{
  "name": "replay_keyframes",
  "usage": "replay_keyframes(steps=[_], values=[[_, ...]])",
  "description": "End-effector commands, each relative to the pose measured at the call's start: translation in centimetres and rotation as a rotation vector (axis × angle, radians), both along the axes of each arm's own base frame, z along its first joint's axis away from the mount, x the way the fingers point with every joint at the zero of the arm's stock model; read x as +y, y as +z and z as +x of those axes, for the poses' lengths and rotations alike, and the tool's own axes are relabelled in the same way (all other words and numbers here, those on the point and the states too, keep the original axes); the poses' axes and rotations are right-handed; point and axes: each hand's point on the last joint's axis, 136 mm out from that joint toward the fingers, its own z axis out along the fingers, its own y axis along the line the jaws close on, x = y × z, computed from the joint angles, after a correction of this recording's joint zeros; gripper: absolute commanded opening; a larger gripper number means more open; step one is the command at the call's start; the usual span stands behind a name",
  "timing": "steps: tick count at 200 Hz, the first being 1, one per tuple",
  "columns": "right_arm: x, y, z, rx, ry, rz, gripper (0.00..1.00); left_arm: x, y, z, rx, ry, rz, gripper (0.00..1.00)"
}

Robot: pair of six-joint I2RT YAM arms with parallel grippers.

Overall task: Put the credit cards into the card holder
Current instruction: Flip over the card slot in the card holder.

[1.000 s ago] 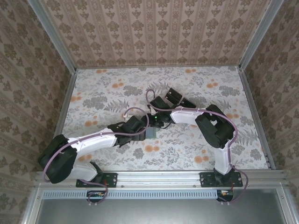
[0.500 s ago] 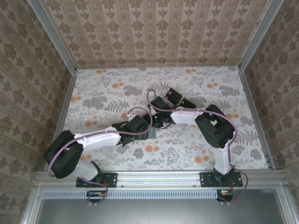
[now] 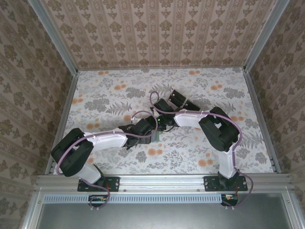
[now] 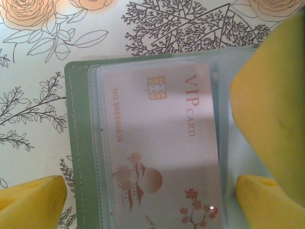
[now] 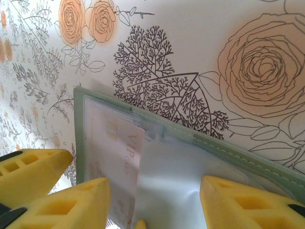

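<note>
The credit card (image 4: 162,143) lies face up in a clear pocket of the open card holder (image 4: 78,143), mid table (image 3: 214,90), nearer the near edge. Seating looks almost done to me; next comes a flat push home. My left gripper (image 4: 147,202) is spread wide. My right gripper (image 5: 162,200) straddles a clear flap; I cannot tell if it pinches. The left wrist view reads the card's face, the right wrist view its edge.

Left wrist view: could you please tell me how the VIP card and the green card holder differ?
The VIP card is pale pink with a gold chip and red lettering; the card holder is plain dull green with a stitched edge. The card is smaller and sits among the holder's clear sleeves, while the holder lies flat on the flowered table. Both are flat rectangles, edges parallel.
</note>
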Motion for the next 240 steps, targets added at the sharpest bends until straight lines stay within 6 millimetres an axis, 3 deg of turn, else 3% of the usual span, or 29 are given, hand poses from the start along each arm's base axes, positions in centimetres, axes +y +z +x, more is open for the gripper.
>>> replay_keyframes(steps=[1, 24, 52, 240], values=[[-1.2, 0.5, -0.9, 0.027, -0.01, -0.012, 0.56, 0.6, -0.5, -0.1, 0.001, 0.028, 0.032, 1.0], [-1.8, 2.4, -0.6, -0.023, -0.027, -0.009, 0.57, 0.7, -0.8, -0.3, 0.007, 0.035, 0.033, 1.0], [-2.7, 3.2, -0.6, -0.049, -0.057, -0.025, 0.57, 0.8, -1.0, -0.3, 0.009, 0.038, 0.029, 1.0], [-2.1, -1.9, -1.8, 0.042, -0.064, -0.059, 0.55, 0.9, -1.4, -0.4, 0.017, 0.043, 0.02, 1.0]])
